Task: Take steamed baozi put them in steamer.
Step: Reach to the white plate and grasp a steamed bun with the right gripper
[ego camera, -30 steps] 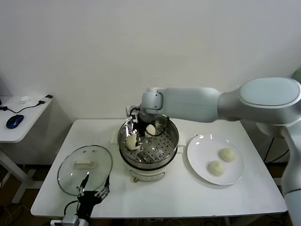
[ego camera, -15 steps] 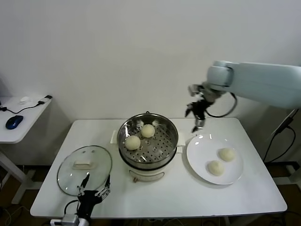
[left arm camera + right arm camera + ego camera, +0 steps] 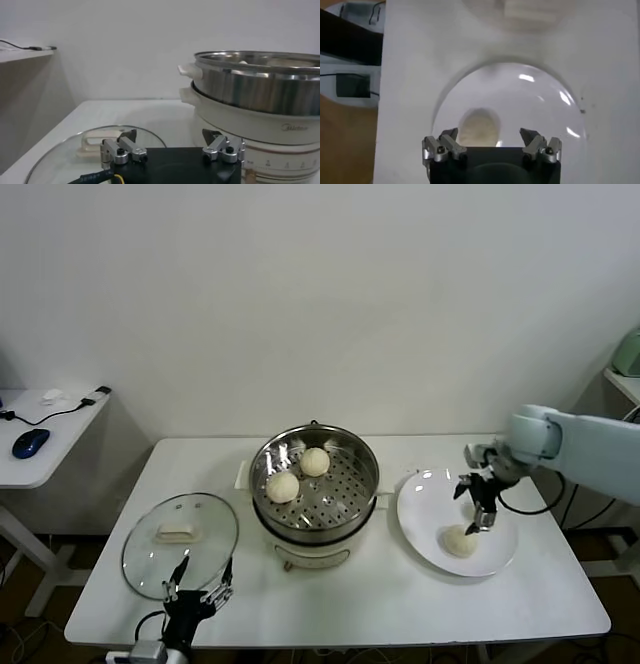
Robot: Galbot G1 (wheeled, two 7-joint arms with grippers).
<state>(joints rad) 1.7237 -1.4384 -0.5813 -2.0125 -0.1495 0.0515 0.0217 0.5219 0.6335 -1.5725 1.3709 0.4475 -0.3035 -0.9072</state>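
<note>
The steamer (image 3: 316, 494) stands mid-table with two steamed baozi on its perforated tray, one nearer (image 3: 283, 487) and one farther back (image 3: 315, 461). Right of it, a white plate (image 3: 425, 506) holds a baozi (image 3: 459, 541) in plain sight. My right gripper (image 3: 477, 506) hangs open low over the plate. In the right wrist view a baozi (image 3: 479, 127) lies just below the right gripper (image 3: 489, 133), between the open fingers and untouched. My left gripper (image 3: 198, 577) is parked open at the table's front edge, beside the steamer (image 3: 260, 85).
A round glass lid (image 3: 180, 530) with a white handle lies flat left of the steamer, just ahead of the left gripper (image 3: 169, 134). A side table with a blue mouse (image 3: 30, 441) stands at far left. The wall runs close behind the table.
My right arm left the steamer, swung right and came down over the plate. Both baozi stayed behind in the steamer, which still holds two. The left arm has not moved.
</note>
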